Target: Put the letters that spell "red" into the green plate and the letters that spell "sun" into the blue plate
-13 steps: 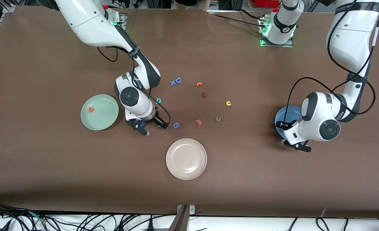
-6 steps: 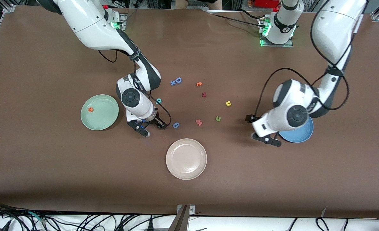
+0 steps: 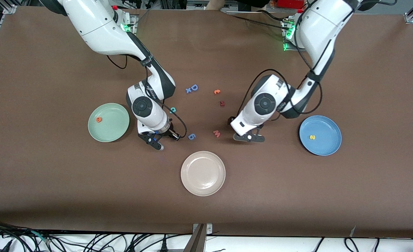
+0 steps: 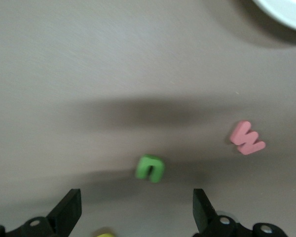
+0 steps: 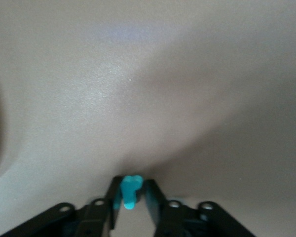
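Observation:
The green plate (image 3: 117, 127) holds the orange e (image 3: 99, 119). The blue plate (image 3: 327, 140) holds the yellow s (image 3: 312, 137). Low over the table between the green plate and a blue 6, my right gripper (image 3: 166, 139) (image 5: 130, 197) is shut on the teal r (image 5: 130, 191). The teal d (image 3: 172, 110) lies just farther from the camera than that gripper. My left gripper (image 3: 241, 130) (image 4: 136, 212) hangs open over the green n (image 4: 150, 168), with the yellow u (image 4: 104, 234) close by. In the front view the left arm hides the n and the u.
A cream-white plate (image 3: 203, 189) sits nearest the camera. Loose letters lie mid-table: a pink M (image 3: 216, 133) (image 4: 247, 138), a blue 6 (image 3: 191, 136), a dark red letter (image 3: 222, 103), an orange one (image 3: 217, 91), and a blue D (image 3: 193, 87).
The left arm swung from over the blue plate to the middle letters, uncovering the yellow s on that plate. The right gripper closed on the teal r.

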Available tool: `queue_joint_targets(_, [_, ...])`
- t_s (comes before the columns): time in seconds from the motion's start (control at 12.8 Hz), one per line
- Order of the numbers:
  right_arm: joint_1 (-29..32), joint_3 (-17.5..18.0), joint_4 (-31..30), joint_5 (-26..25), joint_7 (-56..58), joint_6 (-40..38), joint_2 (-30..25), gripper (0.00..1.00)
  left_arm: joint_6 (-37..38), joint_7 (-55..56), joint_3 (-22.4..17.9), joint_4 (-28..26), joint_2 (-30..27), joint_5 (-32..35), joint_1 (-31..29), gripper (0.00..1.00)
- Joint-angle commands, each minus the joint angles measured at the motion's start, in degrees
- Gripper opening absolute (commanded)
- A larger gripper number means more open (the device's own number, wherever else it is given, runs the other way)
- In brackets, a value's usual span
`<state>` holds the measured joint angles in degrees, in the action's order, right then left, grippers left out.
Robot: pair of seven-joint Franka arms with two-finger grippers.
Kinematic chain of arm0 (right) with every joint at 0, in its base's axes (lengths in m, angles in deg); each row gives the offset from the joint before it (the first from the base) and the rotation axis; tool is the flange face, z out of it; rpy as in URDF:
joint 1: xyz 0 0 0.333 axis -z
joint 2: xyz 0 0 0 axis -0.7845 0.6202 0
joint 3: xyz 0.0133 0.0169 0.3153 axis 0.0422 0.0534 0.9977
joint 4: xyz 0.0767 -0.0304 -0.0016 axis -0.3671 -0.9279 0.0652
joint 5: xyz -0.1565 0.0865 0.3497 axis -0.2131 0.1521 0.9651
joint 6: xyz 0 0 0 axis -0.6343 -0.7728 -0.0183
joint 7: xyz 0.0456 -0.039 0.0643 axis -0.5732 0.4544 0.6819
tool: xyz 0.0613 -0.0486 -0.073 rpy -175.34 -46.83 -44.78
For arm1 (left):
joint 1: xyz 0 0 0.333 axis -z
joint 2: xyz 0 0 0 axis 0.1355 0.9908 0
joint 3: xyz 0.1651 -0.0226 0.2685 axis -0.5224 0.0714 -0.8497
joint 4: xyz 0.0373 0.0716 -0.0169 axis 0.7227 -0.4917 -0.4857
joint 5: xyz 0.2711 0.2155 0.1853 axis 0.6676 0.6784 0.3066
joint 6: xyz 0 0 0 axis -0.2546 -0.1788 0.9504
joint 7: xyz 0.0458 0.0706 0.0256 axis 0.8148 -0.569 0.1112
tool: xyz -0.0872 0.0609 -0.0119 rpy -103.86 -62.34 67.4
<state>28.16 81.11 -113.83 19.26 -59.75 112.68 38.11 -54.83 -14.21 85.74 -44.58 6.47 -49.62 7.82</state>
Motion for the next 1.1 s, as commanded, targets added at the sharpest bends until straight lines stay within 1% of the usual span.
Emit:
queue_joint_targets(0.0, [-0.3, -0.7, 0.9, -1.5, -0.5, -0.1, 1.8, 0.15, -2.6, 4.8, -0.5, 0.1, 1.6, 6.2, 1.5, 0.97])
queue_joint_targets(0.24, [-0.2, -0.7, 1.0, -1.5, -0.2, -0.5, 1.5, 0.15, -3.1, 6.7, -0.5, 0.1, 1.9, 11.2, 2.0, 0.92])
queue_joint_targets(0.31, [0.0, -0.8, 1.0, -1.5, 0.0, -1.2, 1.0, 0.15, -3.1, 6.7, -0.5, 0.1, 2.0, 11.4, 2.1, 0.90])
queue_joint_targets(0.39, [0.0, -0.9, 1.1, -1.4, 0.2, -3.9, -0.3, 0.15, -3.2, 6.6, -0.5, 0.3, 2.6, 11.5, 2.1, 0.89])
queue_joint_targets(0.47, [0.3, -1.0, 1.3, -1.4, 0.7, -6.7, -1.7, 0.15, -3.9, 6.7, -0.5, 0.2, 2.7, 11.6, 2.0, 0.83])
queue_joint_targets(0.63, [0.5, -1.5, 1.7, -1.4, 1.1, -11.4, -4.6, 0.15, -4.1, 6.9, -0.5, 0.2, 3.2, 11.6, 2.0, 0.60])
queue_joint_targets(0.78, [1.4, -1.6, 4.7, -1.3, 3.4, -18.7, -5.6, 0.15, -4.1, 6.9, -0.5, 0.0, 3.2, 11.6, 1.8, 0.40])
queue_joint_targets(0.86, [2.1, -2.3, 5.3, -1.2, 5.7, -22.5, -6.8, 0.15, -4.1, 6.9, -0.5, 0.1, 3.2, 11.6, 1.6, 0.31])
queue_joint_targets(0.94, [2.5, -3.4, 5.2, -1.1, 9.2, -25.8, -8.2, 0.15, -4.1, 6.9, -0.5, 0.1, 3.2, 11.6, 1.7, 0.27])
queue_joint_targets(1.02, [2.5, -5.6, 4.7, -1.2, 13.0, -29.2, -9.7, 0.15, -4.1, 6.9, -0.5, 0.1, 3.1, 11.6, 1.5, 0.20])
